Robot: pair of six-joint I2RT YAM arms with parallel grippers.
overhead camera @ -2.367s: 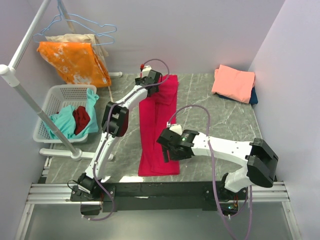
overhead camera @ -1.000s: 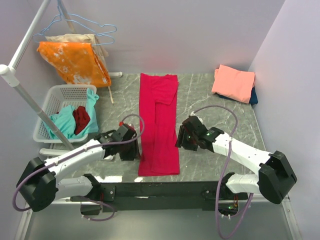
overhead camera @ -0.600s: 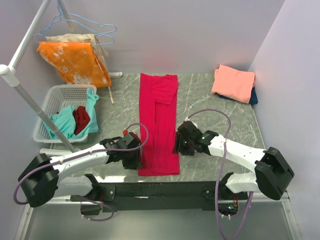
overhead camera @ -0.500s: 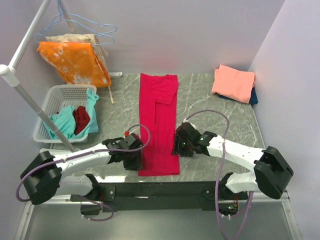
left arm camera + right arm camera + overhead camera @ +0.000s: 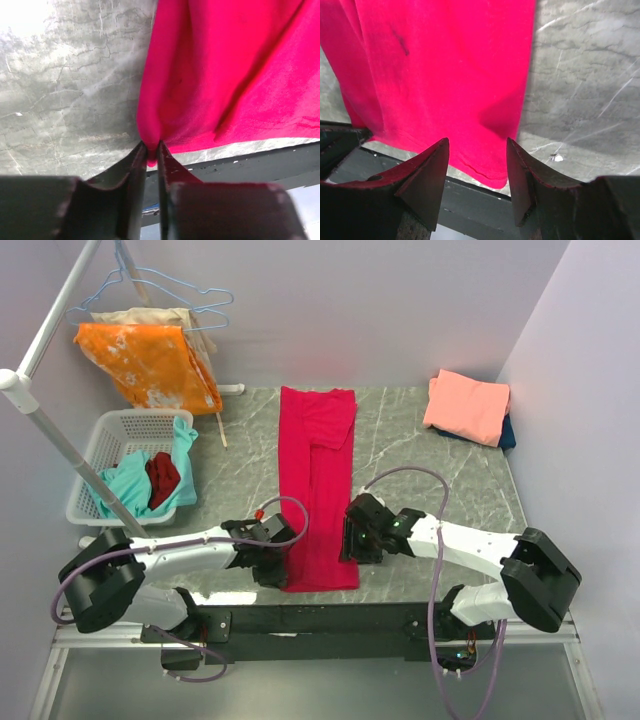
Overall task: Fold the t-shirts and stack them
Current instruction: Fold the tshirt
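The crimson-red t-shirt [image 5: 318, 470] lies as a long narrow strip down the middle of the grey table, its hem at the near edge. My left gripper [image 5: 278, 565] is shut on the near-left corner of that hem; in the left wrist view a pinch of red cloth [image 5: 150, 150] sits between the closed jaws [image 5: 150, 152]. My right gripper [image 5: 355, 540] hovers open over the near-right corner, and the red hem [image 5: 485, 165] lies below the gap between its fingers [image 5: 477, 142]. A folded salmon-pink t-shirt [image 5: 466, 405] rests on a dark blue one [image 5: 508, 432] at the back right.
A white basket [image 5: 120, 418] at the left holds teal and dark red cloth. An orange blotched cloth [image 5: 150, 360] hangs on a rack whose white pole [image 5: 60, 440] slants across the left side. The black rail [image 5: 320, 620] runs along the table's near edge.
My left gripper slid toward the near edge, to the red shirt's near-left corner and closed on it. My right gripper moved lower over the near-right corner, still open.
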